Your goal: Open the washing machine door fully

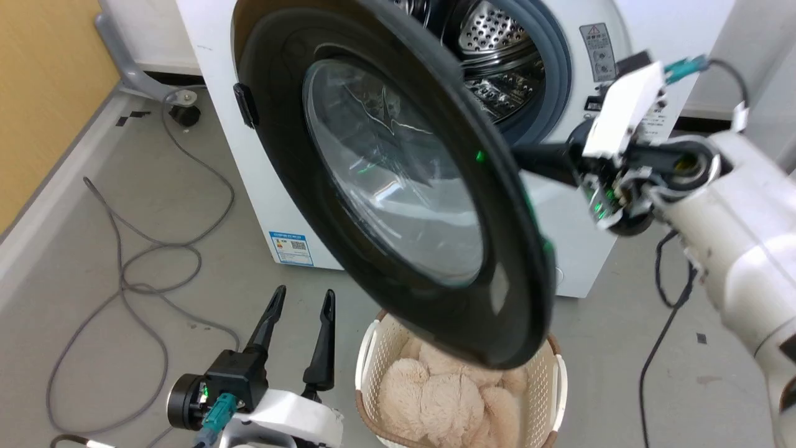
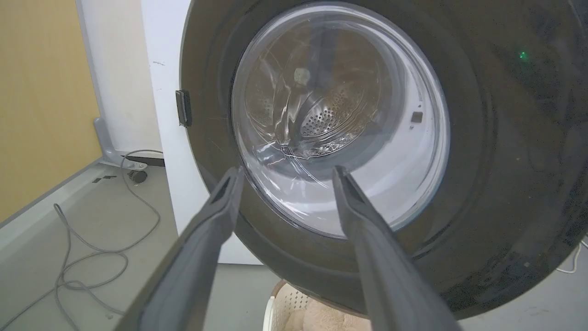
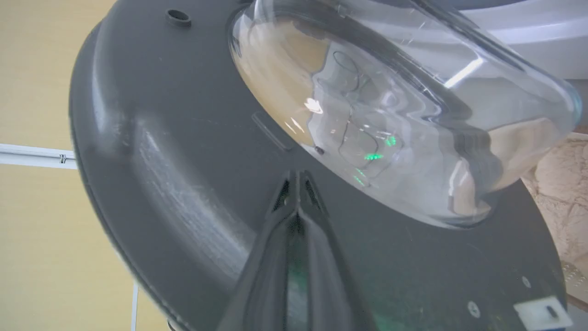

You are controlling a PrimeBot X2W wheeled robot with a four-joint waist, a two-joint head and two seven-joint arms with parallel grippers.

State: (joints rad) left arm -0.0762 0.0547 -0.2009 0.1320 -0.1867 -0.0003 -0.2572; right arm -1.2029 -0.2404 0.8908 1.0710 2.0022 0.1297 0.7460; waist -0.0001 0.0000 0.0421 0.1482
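The washing machine (image 1: 261,186) is a white box with its steel drum (image 1: 497,37) exposed. Its round black-rimmed door (image 1: 280,124) stands swung partway out on the left hinge, outer face toward me. My right gripper (image 1: 519,158) reaches behind the door's free edge. In the right wrist view its fingers (image 3: 296,174) are shut together, tips against the door's dark inner face (image 3: 161,138), beside the bulging glass (image 3: 390,115). My left gripper (image 1: 305,292) is open and empty, low in front of the door (image 2: 482,138), apart from it, with its fingertips (image 2: 288,169) pointing at the glass.
A white laundry basket (image 1: 553,373) holding beige plush toys (image 1: 435,398) sits on the floor right under the door's lower edge. Grey cables (image 1: 143,267) loop over the floor at left. A grey stand foot with a caster (image 1: 180,106) is by the yellow wall (image 1: 43,74).
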